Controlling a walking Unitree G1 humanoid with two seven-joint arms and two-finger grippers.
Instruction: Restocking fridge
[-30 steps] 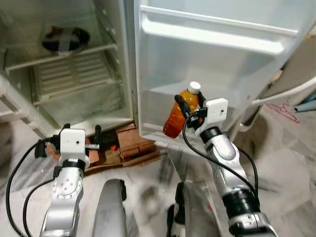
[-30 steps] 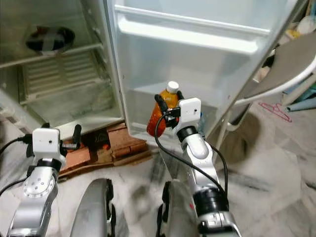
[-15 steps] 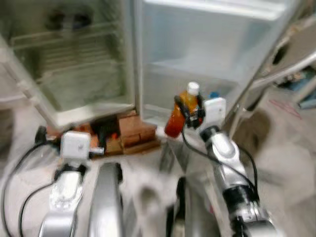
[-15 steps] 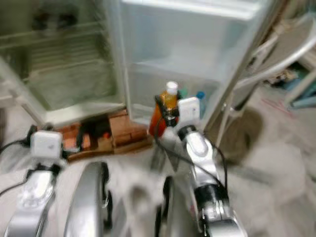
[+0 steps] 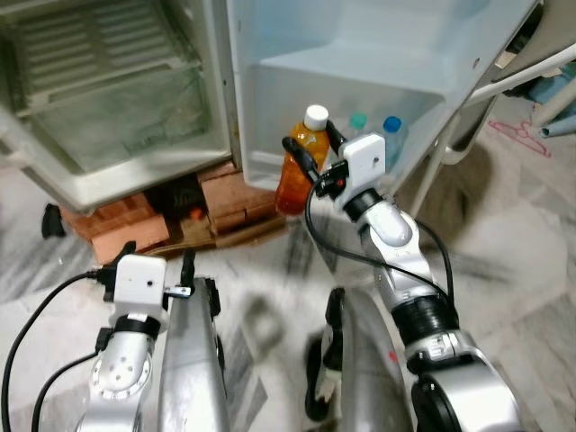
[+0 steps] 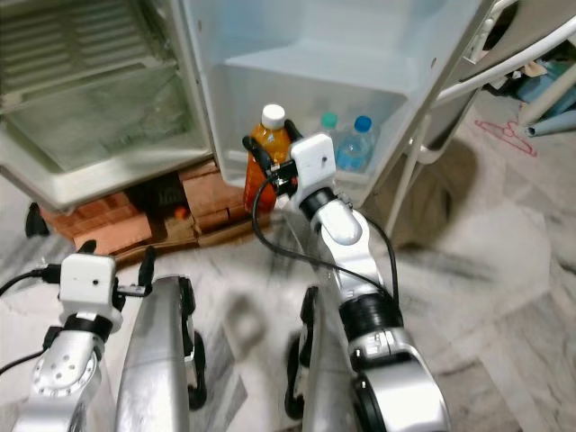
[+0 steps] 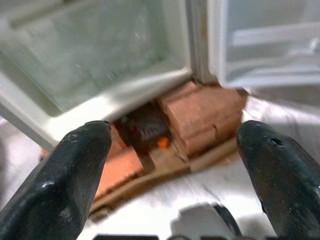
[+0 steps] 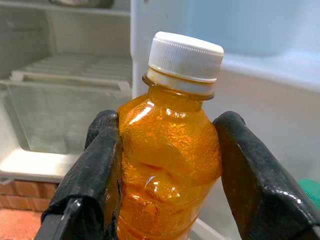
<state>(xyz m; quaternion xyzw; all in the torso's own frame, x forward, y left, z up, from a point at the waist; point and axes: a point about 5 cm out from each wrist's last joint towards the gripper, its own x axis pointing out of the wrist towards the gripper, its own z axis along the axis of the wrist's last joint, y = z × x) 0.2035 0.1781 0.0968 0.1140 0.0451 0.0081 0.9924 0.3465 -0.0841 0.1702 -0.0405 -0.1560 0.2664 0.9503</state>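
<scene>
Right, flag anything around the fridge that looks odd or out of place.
The fridge stands propped on red bricks and cardboard instead of the floor, with a small orange object in the gap beneath. Otherwise nothing stands out: the right gripper holds the orange bottle upright by the door shelf.

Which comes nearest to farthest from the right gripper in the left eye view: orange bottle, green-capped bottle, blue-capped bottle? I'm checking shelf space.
1. Orange bottle: clamped in the right gripper, in front of the door shelf.
2. Green-capped bottle: on the shelf, just behind the gripper.
3. Blue-capped bottle: beside it, further toward the robot's right.
</scene>
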